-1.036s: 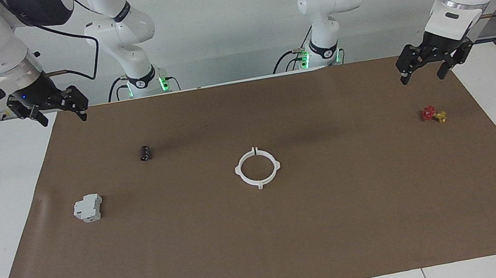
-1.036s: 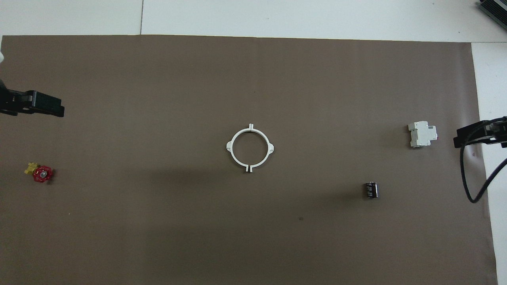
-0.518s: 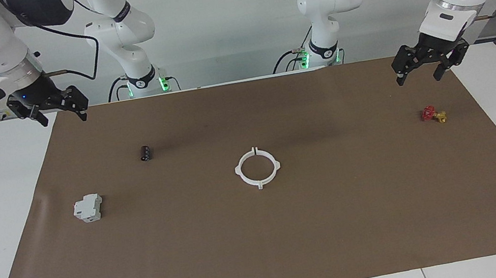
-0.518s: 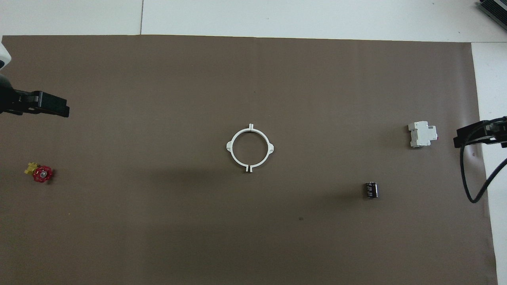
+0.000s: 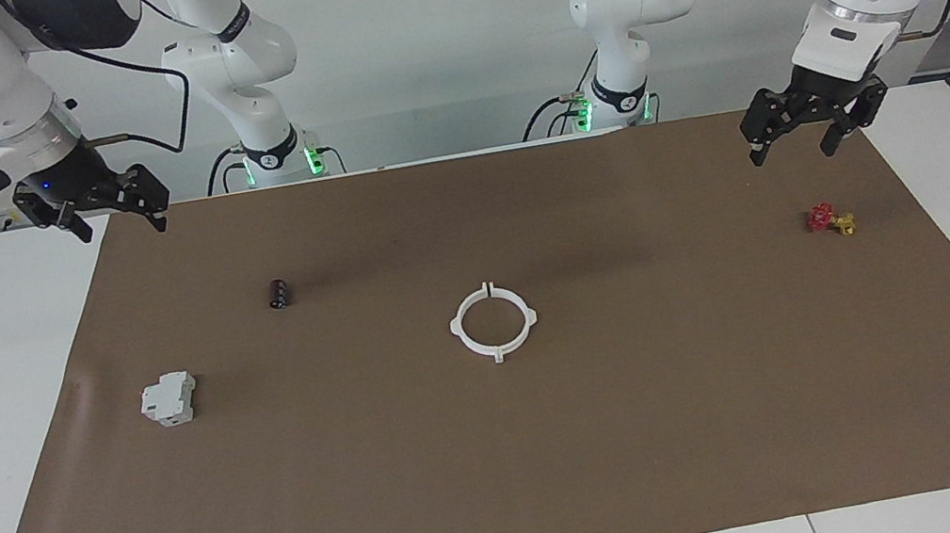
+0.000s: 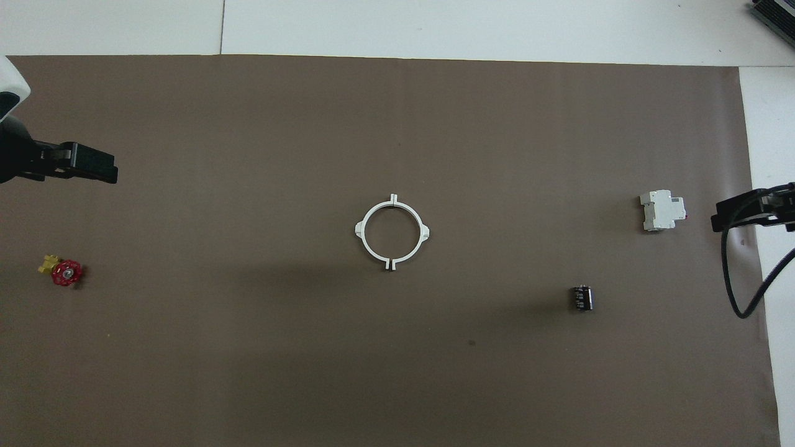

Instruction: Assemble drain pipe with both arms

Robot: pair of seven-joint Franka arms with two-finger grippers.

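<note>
The drain pipe (image 5: pixel 493 323) lies on the brown mat (image 5: pixel 653 429) in the middle of the surface, its 2 half-rings meeting in 1 ring with thin gaps at the seams. Measured from that ring, the left hand (image 5: pixel 794 135) hangs over the mat toward the left arm's end, above the ground near the red valve (image 5: pixel 828 219), fingers apart and empty. The right hand (image 5: pixel 112 212) hangs well apart from the ring at the right arm's end, also spread and empty.

The likely risk: the halves are thin and flat, so a descending finger may push 1 half sideways and reopen the seam. A slanted pinch could also flip a half.
</note>
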